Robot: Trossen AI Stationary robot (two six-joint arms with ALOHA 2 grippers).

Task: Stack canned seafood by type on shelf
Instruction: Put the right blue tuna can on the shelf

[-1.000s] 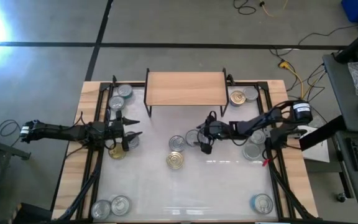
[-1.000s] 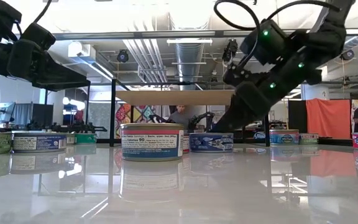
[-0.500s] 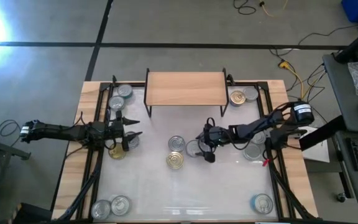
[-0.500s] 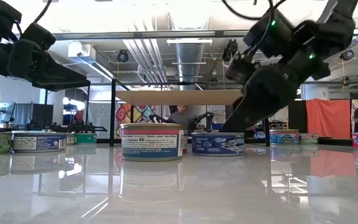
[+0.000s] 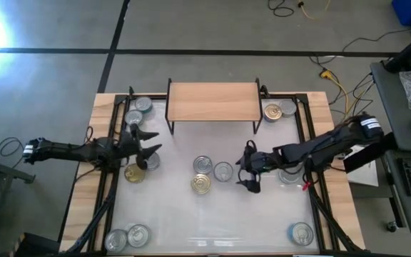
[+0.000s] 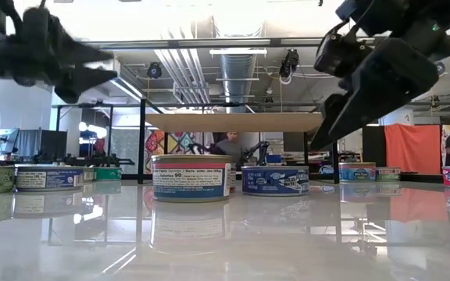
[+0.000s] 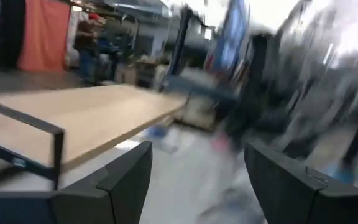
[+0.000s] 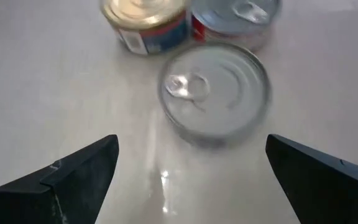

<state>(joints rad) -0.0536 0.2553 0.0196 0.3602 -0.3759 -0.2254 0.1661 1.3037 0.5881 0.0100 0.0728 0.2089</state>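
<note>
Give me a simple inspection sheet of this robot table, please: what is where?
Surface: white tabletop with wooden edges, glossy.
Job's things: small light-wood shelf on black legs, nothing on it; short round metal tins scattered, three at centre, pairs in three corners, one in the fourth.
Clutter: nothing seen.
Grippers: left gripper open, empty, above tins at the left edge; right gripper open, empty, beside the silver-topped centre tin.
Cables: yellow and black leads on the grey floor.
Surroundings: workshop, people far behind.

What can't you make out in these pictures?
- Left wrist view: motion blur smears everything past the shelf.
- Low view: the tin labels are too small to read.
- High view: the right hand partly covers a tin at the table's right side.
</note>
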